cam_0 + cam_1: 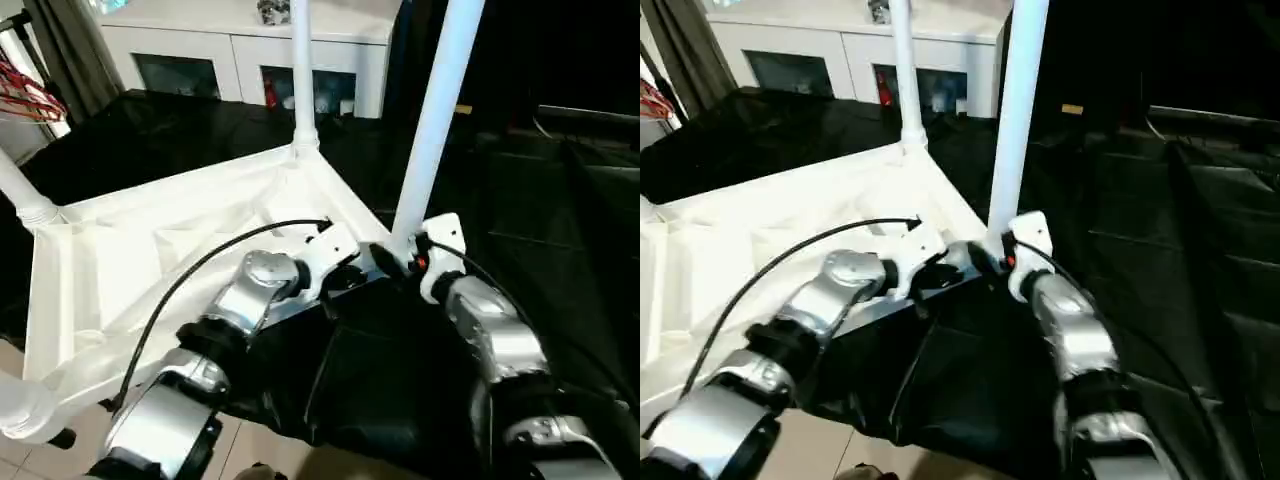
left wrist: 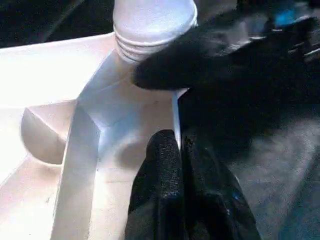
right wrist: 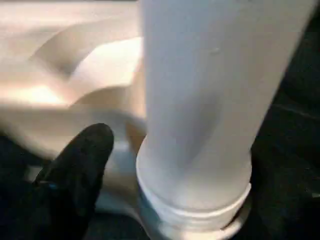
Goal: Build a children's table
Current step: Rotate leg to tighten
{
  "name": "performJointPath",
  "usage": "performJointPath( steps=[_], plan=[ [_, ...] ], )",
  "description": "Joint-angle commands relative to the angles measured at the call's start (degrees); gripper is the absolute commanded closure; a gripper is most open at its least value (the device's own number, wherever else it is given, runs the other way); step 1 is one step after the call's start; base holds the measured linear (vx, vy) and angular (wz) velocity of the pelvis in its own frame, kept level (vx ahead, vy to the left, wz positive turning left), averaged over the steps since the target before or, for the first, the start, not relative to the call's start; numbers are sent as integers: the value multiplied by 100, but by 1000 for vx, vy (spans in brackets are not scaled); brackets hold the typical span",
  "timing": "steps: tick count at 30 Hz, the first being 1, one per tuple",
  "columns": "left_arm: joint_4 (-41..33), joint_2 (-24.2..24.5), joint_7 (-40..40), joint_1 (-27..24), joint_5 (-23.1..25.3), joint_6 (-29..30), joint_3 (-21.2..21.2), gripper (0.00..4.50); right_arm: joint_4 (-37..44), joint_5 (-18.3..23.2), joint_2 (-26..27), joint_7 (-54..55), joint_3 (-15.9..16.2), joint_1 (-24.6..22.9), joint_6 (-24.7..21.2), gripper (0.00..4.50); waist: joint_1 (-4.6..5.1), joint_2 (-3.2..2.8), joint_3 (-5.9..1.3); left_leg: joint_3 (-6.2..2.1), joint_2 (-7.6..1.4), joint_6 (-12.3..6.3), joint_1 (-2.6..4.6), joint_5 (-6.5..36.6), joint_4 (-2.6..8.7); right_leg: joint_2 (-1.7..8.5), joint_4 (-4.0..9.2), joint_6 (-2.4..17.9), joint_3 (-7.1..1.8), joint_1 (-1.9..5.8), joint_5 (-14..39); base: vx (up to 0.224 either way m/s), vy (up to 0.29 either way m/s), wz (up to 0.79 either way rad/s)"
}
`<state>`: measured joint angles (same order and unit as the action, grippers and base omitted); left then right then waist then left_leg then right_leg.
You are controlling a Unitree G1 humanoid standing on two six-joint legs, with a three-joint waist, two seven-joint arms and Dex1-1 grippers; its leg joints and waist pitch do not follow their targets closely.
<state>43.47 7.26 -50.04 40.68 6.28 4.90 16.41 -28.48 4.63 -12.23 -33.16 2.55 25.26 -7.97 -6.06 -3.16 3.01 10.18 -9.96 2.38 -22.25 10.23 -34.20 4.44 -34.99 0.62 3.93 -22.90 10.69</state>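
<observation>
While the smooth white plastic children's table lies upside-down on black cloth, the left gripper pinches its thin rim, and the right gripper stands spread around a tubular leg.

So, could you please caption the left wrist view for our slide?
Shut left hand pinching the upturned table top's rim beside a socketed leg.

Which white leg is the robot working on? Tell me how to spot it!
Find the big white tabletop lying upside down on the black surface. At its near corner, where the two silver arms meet, a leg stands straight up. Unlike the other upright leg by the cabinet, this one has the black pincers at its base.
</observation>
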Motion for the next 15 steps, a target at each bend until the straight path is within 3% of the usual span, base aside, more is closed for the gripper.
performJointPath(
  steps=[1,9,15],
  plan=[
    [-390,-7,-391,-36,-291,-353,79,450,382,49,-90,-694,383,-83,48,16,-13,92,-406,-115,-321,-528,76,884,374,469,413,1305,-267,315,695,0,0,0],
    [-926,430,-1381,-333,-568,-448,103,450,1020,324,-873,-2052,575,-403,-74,16,-46,83,-379,-114,-356,-445,109,1173,401,466,458,1277,-276,269,1264,0,0,0],
    [-1375,817,-2036,-580,-734,-335,140,450,1270,468,-1201,-2722,670,-489,-158,53,-68,86,-386,-108,-360,-475,96,1111,396,458,435,1312,-275,261,1127,0,0,0]
  ],
)
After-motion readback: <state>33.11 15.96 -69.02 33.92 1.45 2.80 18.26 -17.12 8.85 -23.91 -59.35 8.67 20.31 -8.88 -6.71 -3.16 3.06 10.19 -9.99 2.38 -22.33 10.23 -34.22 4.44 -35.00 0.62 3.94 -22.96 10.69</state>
